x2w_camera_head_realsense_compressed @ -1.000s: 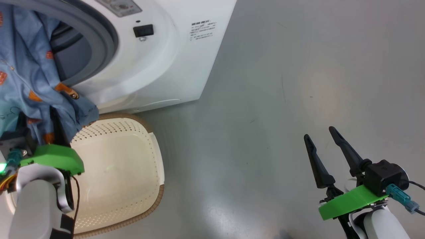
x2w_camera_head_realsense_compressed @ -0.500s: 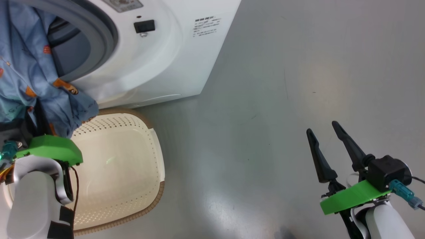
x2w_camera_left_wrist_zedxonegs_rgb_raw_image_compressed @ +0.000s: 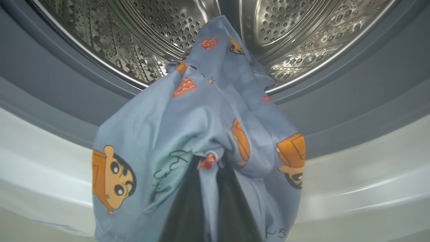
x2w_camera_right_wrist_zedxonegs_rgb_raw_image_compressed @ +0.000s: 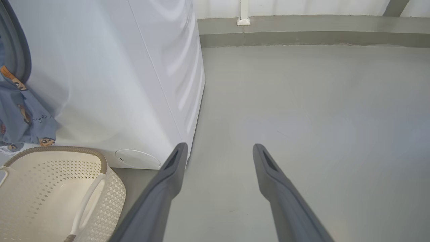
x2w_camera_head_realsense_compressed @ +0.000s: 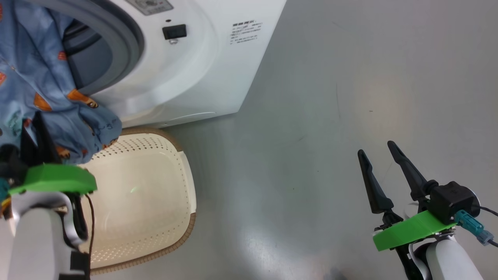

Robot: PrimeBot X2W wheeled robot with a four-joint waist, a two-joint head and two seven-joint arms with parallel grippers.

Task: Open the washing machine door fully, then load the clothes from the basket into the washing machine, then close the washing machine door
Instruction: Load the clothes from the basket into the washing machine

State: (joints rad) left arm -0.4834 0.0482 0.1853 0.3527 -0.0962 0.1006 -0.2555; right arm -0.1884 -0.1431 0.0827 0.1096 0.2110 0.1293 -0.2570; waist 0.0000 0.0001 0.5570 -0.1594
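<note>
You're in the loading step, I'd say. Closest to you, your left gripper (x2w_camera_left_wrist_zedxonegs_rgb_raw_image_compressed: 208,161) has its fingers pressed together on a bunch of the clothes (x2w_camera_left_wrist_zedxonegs_rgb_raw_image_compressed: 201,111), the blue cartoon-print fabric, right in front of the washing machine (x2w_camera_head_realsense_compressed: 202,77) mouth. Your right gripper (x2w_camera_head_realsense_compressed: 375,148) is spread and holding nothing, well off to the machine's right side over bare floor (x2w_camera_head_realsense_compressed: 311,116). The basket (x2w_camera_head_realsense_compressed: 183,186) sits just in front of the machine, below the opening, and what shows of its inside looks empty. Further in, the fabric drapes over the grey gasket (x2w_camera_left_wrist_zedxonegs_rgb_raw_image_compressed: 50,67). Its top end reaches into the steel drum (x2w_camera_left_wrist_zedxonegs_rgb_raw_image_compressed: 151,27) and the rest hangs outside. Next move, imo: push the pinch deeper past the gasket before letting go, or the tail could slide back out.
</note>
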